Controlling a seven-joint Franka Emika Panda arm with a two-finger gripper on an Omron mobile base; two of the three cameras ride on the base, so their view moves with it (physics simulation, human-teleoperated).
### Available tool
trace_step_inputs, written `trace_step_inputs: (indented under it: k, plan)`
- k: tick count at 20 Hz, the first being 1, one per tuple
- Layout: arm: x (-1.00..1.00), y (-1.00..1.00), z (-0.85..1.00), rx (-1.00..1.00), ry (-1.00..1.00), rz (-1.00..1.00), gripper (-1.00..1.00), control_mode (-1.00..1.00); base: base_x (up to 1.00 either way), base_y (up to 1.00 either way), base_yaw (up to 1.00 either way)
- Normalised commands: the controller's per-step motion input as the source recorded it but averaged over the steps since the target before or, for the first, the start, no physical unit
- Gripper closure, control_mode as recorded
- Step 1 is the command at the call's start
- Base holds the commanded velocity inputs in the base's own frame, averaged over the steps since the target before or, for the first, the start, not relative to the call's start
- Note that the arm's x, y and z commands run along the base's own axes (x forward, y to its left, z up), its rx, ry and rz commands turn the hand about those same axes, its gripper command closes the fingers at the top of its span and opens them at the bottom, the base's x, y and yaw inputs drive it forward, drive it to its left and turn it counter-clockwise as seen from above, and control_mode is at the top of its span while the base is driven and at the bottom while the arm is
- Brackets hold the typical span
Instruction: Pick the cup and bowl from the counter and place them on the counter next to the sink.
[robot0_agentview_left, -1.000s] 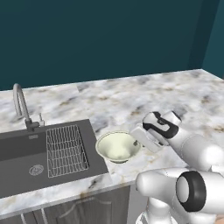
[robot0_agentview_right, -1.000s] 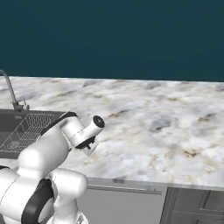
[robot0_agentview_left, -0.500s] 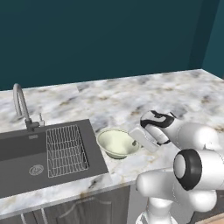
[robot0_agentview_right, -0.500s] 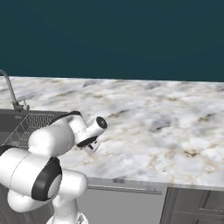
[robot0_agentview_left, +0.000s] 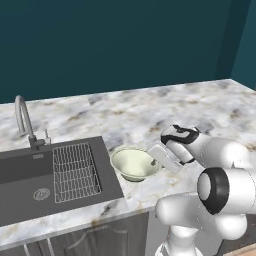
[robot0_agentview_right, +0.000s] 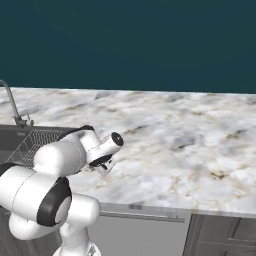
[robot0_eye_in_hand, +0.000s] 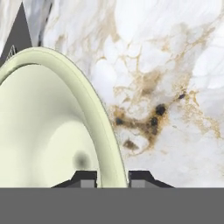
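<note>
We see the two-finger gripper (robot0_eye_in_hand: 112, 177) astride the pale cream-green conical bowl's (robot0_agentview_left: 134, 163) rim, fingers slightly apart, at three o'clock from the dark grey sink (robot0_agentview_left: 20, 172).

The bowl (robot0_agentview_left: 134, 163) is pale cream-green inside with a lighter rim. The worktop (robot0_agentview_left: 150, 107) is white-and-grey marble with tan veins. The sink (robot0_agentview_left: 30, 175) is dark grey, its faucet (robot0_agentview_left: 22, 117) silver. The far wall (robot0_agentview_left: 115, 40) is deep teal.

The arm bends low and forward, its end effector (robot0_eye_in_hand: 111, 178) fingertips slightly parted.
</note>
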Motion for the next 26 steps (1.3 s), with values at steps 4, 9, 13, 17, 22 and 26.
trace_step_inputs:
  k: [4, 9, 13, 17, 22, 26]
  plan:
    - [0.07, 0.0, 0.0, 0.0, 0.0, 0.01, -1.0, -1.0, 0.0, 0.0, 0.0]
    - [0.04, 0.0, 0.15, 0.01, -0.02, 0.02, -1.0, -1.0, 0.0, 0.0, 0.0]
    - [-0.24, 0.0, 0.56, 0.04, -0.15, 0.0, -1.0, -1.0, 0.0, 0.0, 0.0]
    - [-0.44, -0.06, 0.59, 0.03, -0.19, 0.0, -1.0, -1.0, 0.0, 0.0, 0.0]
    - [-0.62, -0.04, 0.59, 0.02, -0.2, 0.0, -1.0, -1.0, 0.0, 0.0, 0.0]
    - [-0.74, 0.0, 0.48, -0.03, -0.08, 0.01, -1.0, -1.0, 0.0, 0.0, 0.0]
